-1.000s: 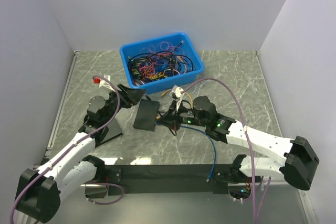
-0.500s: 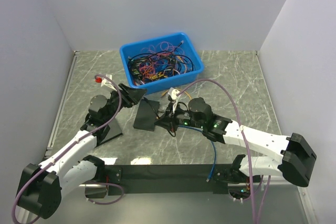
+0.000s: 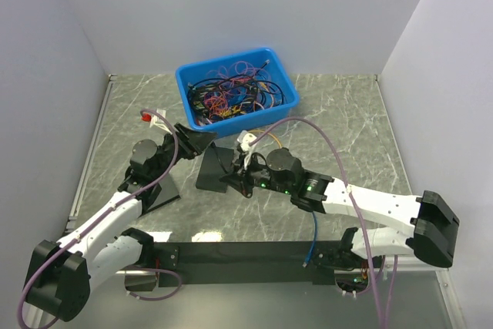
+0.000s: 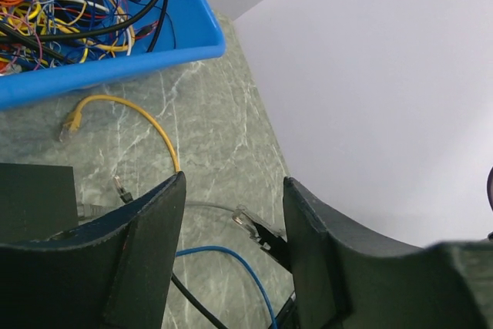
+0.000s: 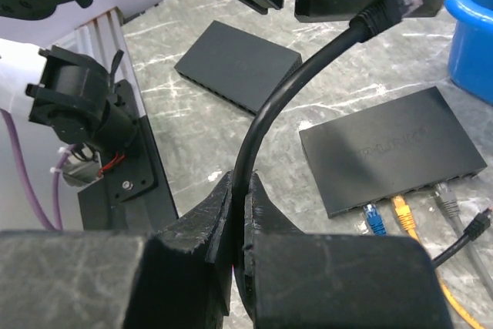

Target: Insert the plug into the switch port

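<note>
My right gripper (image 5: 240, 190) is shut on a black cable (image 5: 269, 117) that arcs up to its plug (image 5: 379, 11). That plug, clear-tipped (image 4: 245, 219), sits between the fingers of my left gripper (image 4: 235, 182), which is open with a gap on only one side of it. In the top view the left gripper (image 3: 196, 140) and right gripper (image 3: 236, 178) meet over the black switch (image 3: 212, 166). The switch (image 5: 389, 152) lies flat, with blue, yellow and grey plugs in its near ports.
A blue bin (image 3: 236, 90) of tangled cables stands at the back. A second black box (image 5: 235, 63) lies by the left arm. A loose yellow cable (image 4: 146, 117), a blue cable (image 4: 231, 263) and a loose black plug (image 5: 481, 221) lie on the marble table (image 3: 347, 113).
My right gripper has carried the black cable leftward to the left gripper. The left jaws have narrowed around the plug.
</note>
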`<act>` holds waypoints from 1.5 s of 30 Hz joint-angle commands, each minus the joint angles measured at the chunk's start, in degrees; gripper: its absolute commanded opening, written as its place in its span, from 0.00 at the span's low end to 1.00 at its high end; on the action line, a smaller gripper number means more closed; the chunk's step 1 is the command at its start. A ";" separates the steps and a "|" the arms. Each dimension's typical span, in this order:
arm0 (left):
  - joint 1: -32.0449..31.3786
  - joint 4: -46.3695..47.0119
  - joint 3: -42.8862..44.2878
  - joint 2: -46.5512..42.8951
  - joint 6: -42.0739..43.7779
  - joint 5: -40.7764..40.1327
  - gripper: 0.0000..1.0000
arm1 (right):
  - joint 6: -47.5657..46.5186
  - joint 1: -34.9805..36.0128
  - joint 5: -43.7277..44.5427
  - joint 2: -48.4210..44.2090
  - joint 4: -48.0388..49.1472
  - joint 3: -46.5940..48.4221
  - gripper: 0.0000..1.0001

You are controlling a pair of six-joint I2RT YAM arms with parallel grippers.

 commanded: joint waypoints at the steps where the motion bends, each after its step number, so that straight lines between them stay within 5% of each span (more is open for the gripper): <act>1: -0.22 0.98 1.20 -0.50 -0.79 1.99 0.57 | -1.91 1.45 4.09 1.75 1.92 3.56 0.00; 14: -0.22 0.71 0.85 -2.34 -0.97 2.60 0.30 | -2.79 3.56 9.53 6.50 3.51 4.44 0.00; 24: -0.22 -0.16 0.76 -3.48 -0.53 2.16 0.00 | -3.23 4.79 11.65 8.79 1.14 5.67 0.00; 26: -0.22 -0.08 0.33 -4.09 -0.61 1.90 0.01 | -2.62 4.88 12.70 8.36 0.52 6.02 0.15; 27: -0.30 -0.08 0.06 -4.27 -0.61 1.38 0.00 | -2.44 5.05 13.14 7.91 0.17 6.20 0.38; 30: -0.22 -0.52 -0.56 -5.33 -0.61 0.58 0.00 | -1.29 4.88 14.37 5.28 -0.18 6.64 0.61; 45: -0.30 0.10 -2.49 -7.61 -1.84 0.67 0.01 | -0.41 4.79 22.36 13.79 -4.57 20.43 0.63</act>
